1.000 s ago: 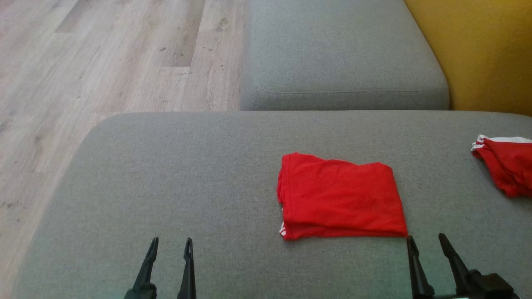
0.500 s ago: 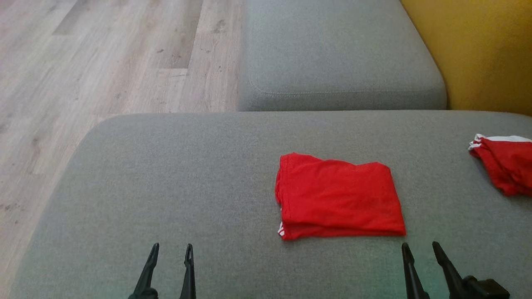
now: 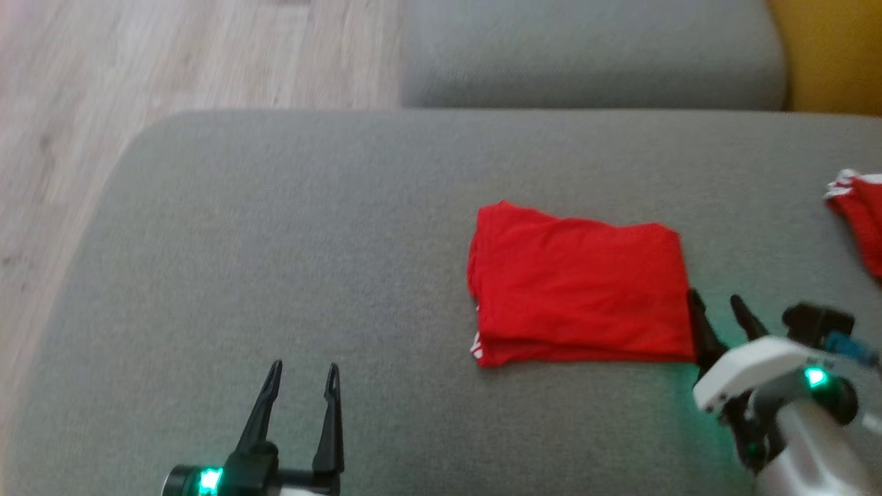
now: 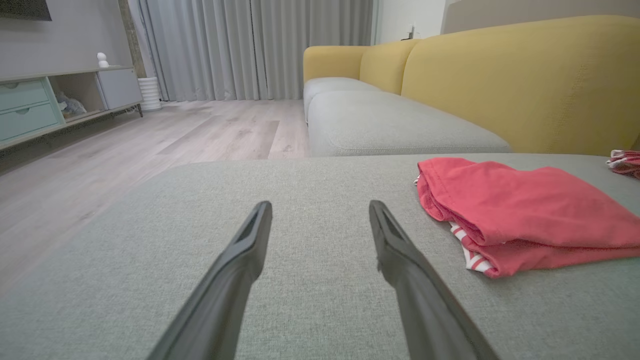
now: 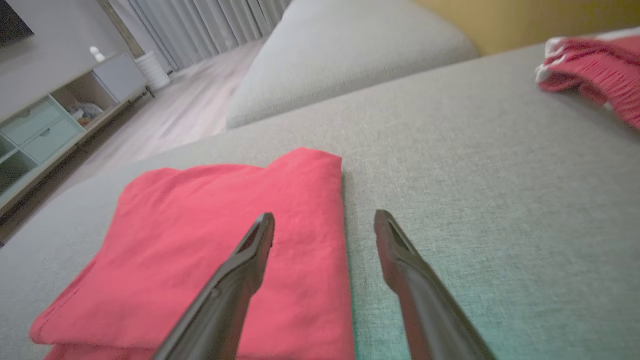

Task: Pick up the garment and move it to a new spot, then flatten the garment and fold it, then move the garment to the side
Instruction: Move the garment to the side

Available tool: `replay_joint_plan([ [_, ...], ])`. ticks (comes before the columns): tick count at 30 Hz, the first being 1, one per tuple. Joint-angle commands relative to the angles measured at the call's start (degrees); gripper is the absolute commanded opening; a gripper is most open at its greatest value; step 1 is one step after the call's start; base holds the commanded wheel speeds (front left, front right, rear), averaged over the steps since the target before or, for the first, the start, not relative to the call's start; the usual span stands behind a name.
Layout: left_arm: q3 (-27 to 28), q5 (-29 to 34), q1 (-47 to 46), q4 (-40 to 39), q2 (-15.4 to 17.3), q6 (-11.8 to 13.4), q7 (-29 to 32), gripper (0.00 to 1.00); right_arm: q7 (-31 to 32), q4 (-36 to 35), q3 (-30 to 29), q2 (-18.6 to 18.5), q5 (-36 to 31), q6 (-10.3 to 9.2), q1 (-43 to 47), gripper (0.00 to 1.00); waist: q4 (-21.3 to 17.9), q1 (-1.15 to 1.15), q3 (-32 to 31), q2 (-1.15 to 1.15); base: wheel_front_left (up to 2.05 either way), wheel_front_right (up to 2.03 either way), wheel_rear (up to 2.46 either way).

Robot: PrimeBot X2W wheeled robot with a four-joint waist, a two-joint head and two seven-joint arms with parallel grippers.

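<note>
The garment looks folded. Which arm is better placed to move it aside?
Right, probably. The right gripper is open at the right edge of the folded garment, one finger over the cloth in its wrist view. The left gripper is open too, but apart from it.

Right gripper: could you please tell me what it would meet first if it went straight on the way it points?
Probably the right edge of the folded red garment, which the right gripper straddles: half over cloth, half over the bare grey cushion. Its height above them is unclear.
</note>
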Motion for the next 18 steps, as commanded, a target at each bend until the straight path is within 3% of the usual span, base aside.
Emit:
replay_joint_plan([
  [1, 0.9, -0.4, -3.5, -2.0, -0.3, 0.7, -0.3, 1.0, 1.4, 0.4, 1.5, -1.5, 1.0, -0.04, -3.6, 1.0, 1.3, -0.01, 2.4, 0.0, 0.0, 0.0, 0.0],
  [9, -1.1, -1.7, -6.1, -1.9, -0.3, 2.0, -0.3, 1.0, 4.6, 8.6, 4.0, -3.3, 5.0, -0.04, -10.0, 0.97, 2.8, -0.01, 5.5, 0.0, 0.0, 0.0, 0.0],
  [10, -1.3, -1.8, -6.3, -1.9, -0.3, 2.1, -0.3, 1.0, 5.0, 9.3, 4.6, -3.3, 5.5, -0.04, -10.5, 0.79, 2.9, -0.01, 5.7, 0.0, 0.0, 0.0, 0.0],
  [11, -1.3, -1.8, -6.6, -1.9, -0.3, 2.2, -0.3, 1.0, 5.4, 9.8, 5.4, -3.2, 6.1, -0.04, -10.9, 0.35, 2.9, -0.01, 6.0, 0.0, 0.0, 0.0, 0.0],
  [12, -1.4, -1.8, -6.8, -1.9, -0.3, 2.2, -0.3, 1.0, 5.6, 10.2, 6.2, -3.3, 6.6, -0.04, -11.3, 0.0, 2.9, -0.01, 6.3, 0.0, 0.0, 0.0, 0.0],
  [18, -1.1, -1.8, -7.5, -2.2, -0.3, 2.7, -0.3, 1.0, 3.2, 10.4, 9.3, -6.1, 7.2, -0.04, -13.4, 0.0, 2.0, -0.01, 7.6, 0.0, 0.0, 0.0, 0.0],
])
